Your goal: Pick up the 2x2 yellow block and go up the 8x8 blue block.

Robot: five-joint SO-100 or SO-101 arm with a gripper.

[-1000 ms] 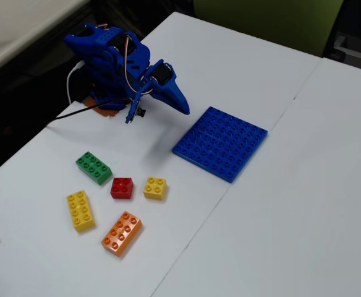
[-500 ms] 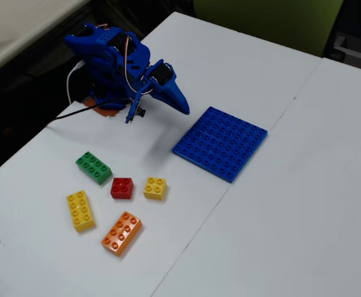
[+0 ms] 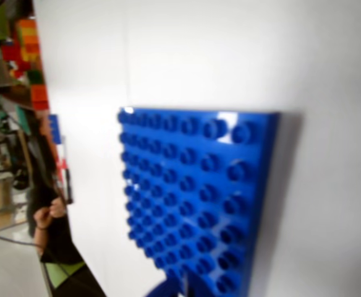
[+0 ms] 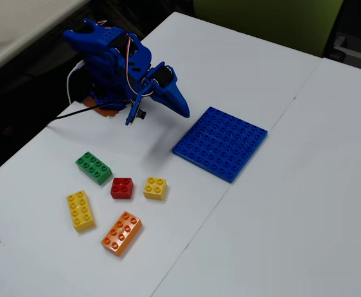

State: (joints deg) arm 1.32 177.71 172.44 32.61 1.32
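The 2x2 yellow block (image 4: pixel 155 188) lies on the white table, to the right of a red brick of the same size; it is out of the wrist view. The 8x8 blue block (image 4: pixel 220 143) lies flat to its upper right and fills the middle of the wrist view (image 3: pixel 193 192). My gripper (image 4: pixel 183 111) is on the folded blue arm, above the table just left of the baseplate's far corner. Its fingers look closed together with nothing between them. In the wrist view only its blue tips (image 3: pixel 182 289) show at the bottom edge.
A red 2x2 brick (image 4: pixel 122 187), a green brick (image 4: pixel 94 167), a long yellow brick (image 4: pixel 80 210) and an orange brick (image 4: pixel 122 232) lie near the yellow block. The arm's base (image 4: pixel 103 59) stands at the table's far left edge. A seam (image 4: pixel 254 154) joins two tables.
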